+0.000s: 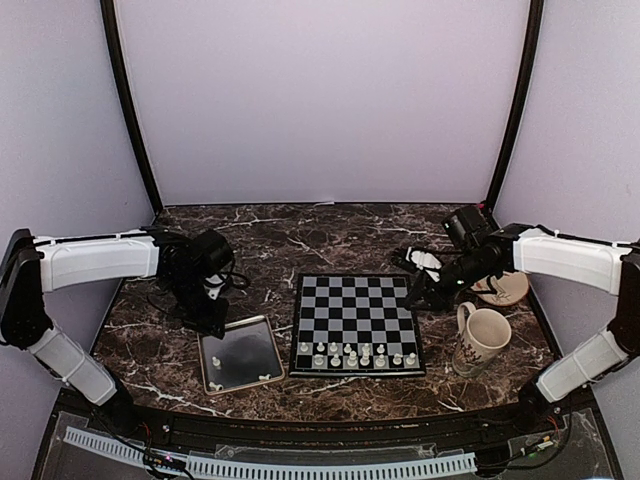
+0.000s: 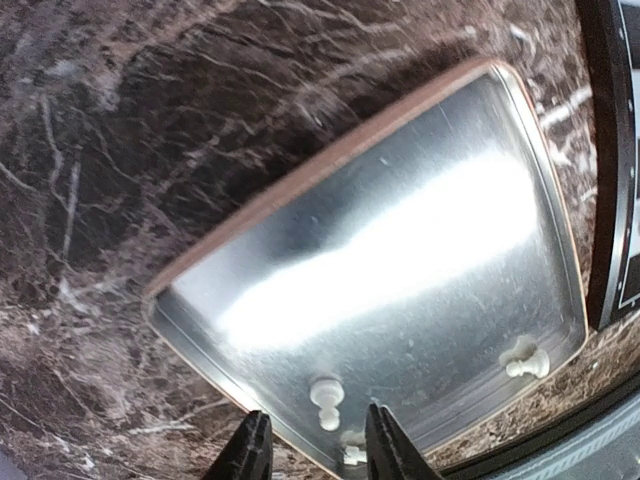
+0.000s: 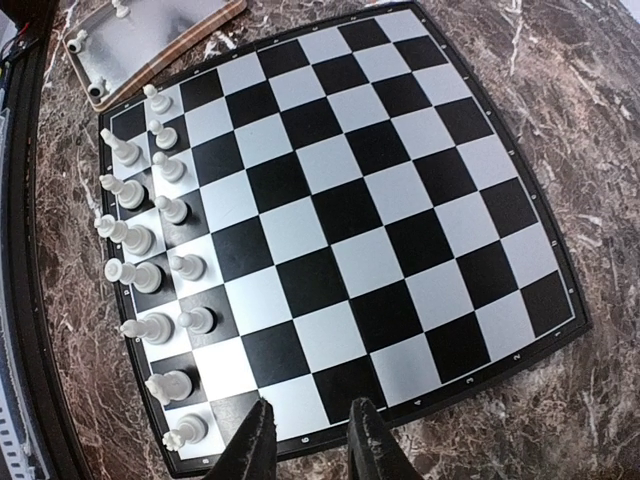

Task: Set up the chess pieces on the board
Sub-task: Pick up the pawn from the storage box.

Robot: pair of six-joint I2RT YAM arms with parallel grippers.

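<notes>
The board lies mid-table, with several whitish chess pieces standing in its two nearest rows. In the right wrist view they line the board's left edge, several pawns in front of taller pieces. My right gripper hangs open and empty over the board's right border. My left gripper is open over the silver tray, just behind a pawn standing upright. Another piece lies in the tray's corner, and a third by the right finger.
A patterned mug stands right of the board, with a saucer behind it under the right arm. The silver tray sits just left of the board. Dark marble tabletop extends behind the board to the back wall.
</notes>
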